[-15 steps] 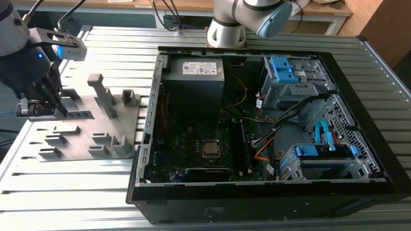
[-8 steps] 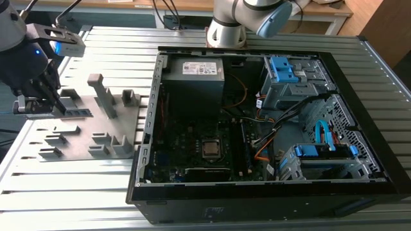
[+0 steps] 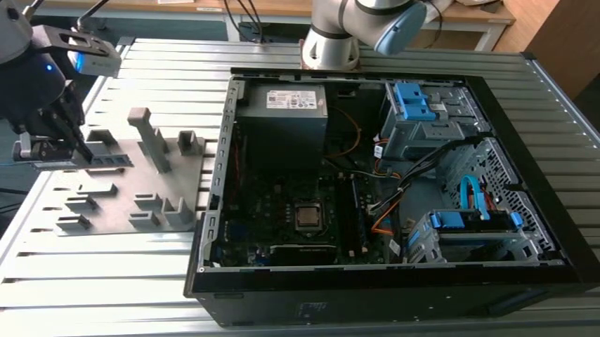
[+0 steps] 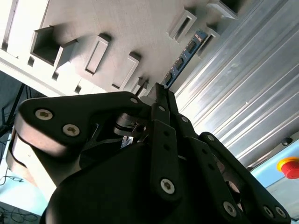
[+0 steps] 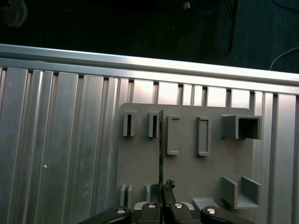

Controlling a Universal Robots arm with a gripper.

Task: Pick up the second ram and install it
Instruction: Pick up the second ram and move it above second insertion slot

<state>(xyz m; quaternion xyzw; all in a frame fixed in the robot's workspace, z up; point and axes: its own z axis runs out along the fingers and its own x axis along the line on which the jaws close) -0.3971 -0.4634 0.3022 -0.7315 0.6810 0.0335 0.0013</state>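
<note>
The second ram (image 3: 109, 160) is a narrow dark stick with black chips, standing on edge over the grey fixture plate (image 3: 112, 203) at the exterior view's left. In the second wrist view its blue board (image 4: 185, 55) runs from my fingertips toward the slotted posts. It is edge-on in the first wrist view, a thin dark line (image 5: 160, 149) in line with the fixture's slots. My gripper (image 3: 70, 156) (image 4: 158, 89) (image 5: 162, 187) is shut on the middle of the stick. The stick is raised clear of the slots.
An open computer case (image 3: 211, 232) lies at the exterior view's right of the fixture, motherboard (image 3: 300, 210) exposed, with cables and blue drive brackets. The fixture's tall upright posts (image 3: 154, 140) stand between gripper and case. The arm's base (image 3: 333, 38) is behind the case. A red button (image 4: 289, 167) sits off the ribbed table.
</note>
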